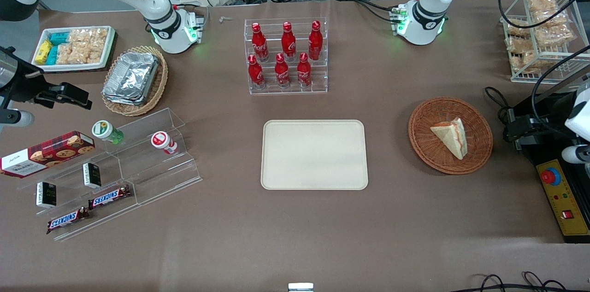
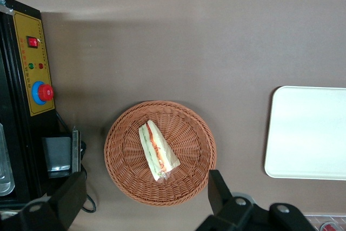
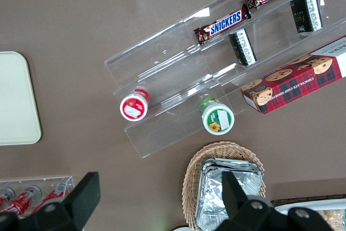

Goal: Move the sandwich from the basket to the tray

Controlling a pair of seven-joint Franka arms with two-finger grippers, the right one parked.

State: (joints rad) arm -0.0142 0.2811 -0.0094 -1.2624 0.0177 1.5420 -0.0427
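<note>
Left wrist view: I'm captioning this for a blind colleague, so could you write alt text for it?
A wrapped triangular sandwich lies in a round reddish-brown wicker basket on a brown table, with the open gripper hovering above it, holding nothing. A cream tray, nothing on its visible part, sits beside the basket, and a black and yellow control box with a red button stands nearby.

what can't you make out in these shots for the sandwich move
- Claw: in the left wrist view its fingers spread wide above the basket, but their tips are cut off by the picture edge; the front view shows it near the right edge.
- Sandwich: lies in the basket; its underside is hidden in both views.
- Tray: one end is cut off by the left wrist view's edge; whole and bare in the front view.
</note>
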